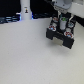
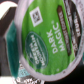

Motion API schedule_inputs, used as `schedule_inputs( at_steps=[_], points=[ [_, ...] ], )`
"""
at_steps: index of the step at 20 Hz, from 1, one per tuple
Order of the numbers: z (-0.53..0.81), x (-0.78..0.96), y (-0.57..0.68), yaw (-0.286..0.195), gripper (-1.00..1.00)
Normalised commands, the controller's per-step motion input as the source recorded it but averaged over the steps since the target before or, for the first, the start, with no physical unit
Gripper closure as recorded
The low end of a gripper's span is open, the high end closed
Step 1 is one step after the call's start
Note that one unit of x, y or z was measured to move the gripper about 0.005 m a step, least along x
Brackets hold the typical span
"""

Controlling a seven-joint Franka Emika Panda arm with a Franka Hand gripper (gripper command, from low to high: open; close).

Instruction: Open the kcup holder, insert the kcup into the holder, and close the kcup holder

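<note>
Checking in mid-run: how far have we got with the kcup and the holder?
Done: the kcup holder appears pulled open, cup slots exposed. In hand: the kcup, green lid filling the wrist view, seems gripped by the pincer, which hangs just above the tray; its jaws show at the kcup's sides. Left: seat the kcup in a slot, release, and close the holder.

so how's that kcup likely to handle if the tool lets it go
The kcup looks small and probably light. Its round rim suggests it could roll if dropped on its side. The printed foil lid seems thin, so likely easy to dent or puncture.
</note>
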Motion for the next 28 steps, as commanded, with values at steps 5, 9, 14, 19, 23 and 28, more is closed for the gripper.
schedule_inputs(
  at_steps=[5, 9, 14, 19, 23, 28],
  points=[
    [0.27, -0.13, -0.03, -0.017, 1.0],
    [0.11, -0.35, -0.23, -0.033, 1.0],
    [0.0, -0.11, -0.08, -0.003, 1.0],
    [-0.05, 0.11, 0.0, -0.015, 1.0],
    [-0.03, 0.24, 0.02, -0.02, 1.0],
    [-0.03, 0.23, 0.02, -0.014, 1.0]
  ],
)
